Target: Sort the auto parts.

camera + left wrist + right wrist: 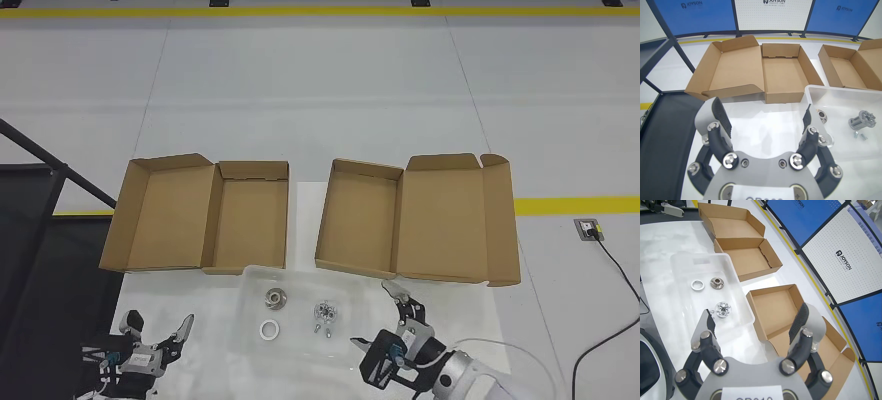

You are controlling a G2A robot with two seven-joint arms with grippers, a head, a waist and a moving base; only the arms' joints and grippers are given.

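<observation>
Starting nearest, the left gripper (pixel 158 323) hangs over the near left of the white table (pixel 305 220), its fingers spread wide with nothing between them. The right gripper (pixel 384 318) sits at the near right, likewise spread and holding nothing. Between the two lies a clear plastic tray (pixel 262 268) with all the parts in it, so the sorting looks not yet begun.

The toothed hub (pixel 323 312) rests toward the tray's right side, just left of the right gripper and well apart from the left one. It seems to stand upright, with its toothed face up, and the right arm is the nearer for it. Two small bolts (pixel 856 134) lie just beside it. The white ring (pixel 270 329) and, just beyond it, the flanged hub (pixel 273 297) lie in the tray's left half, roughly midway between the arms.

Farther off stand two open cardboard boxes, the left box (pixel 195 215) and the right box (pixel 415 218). Farthest, blue and white panels (pixel 772 15) carry a printed logo, left unread.
</observation>
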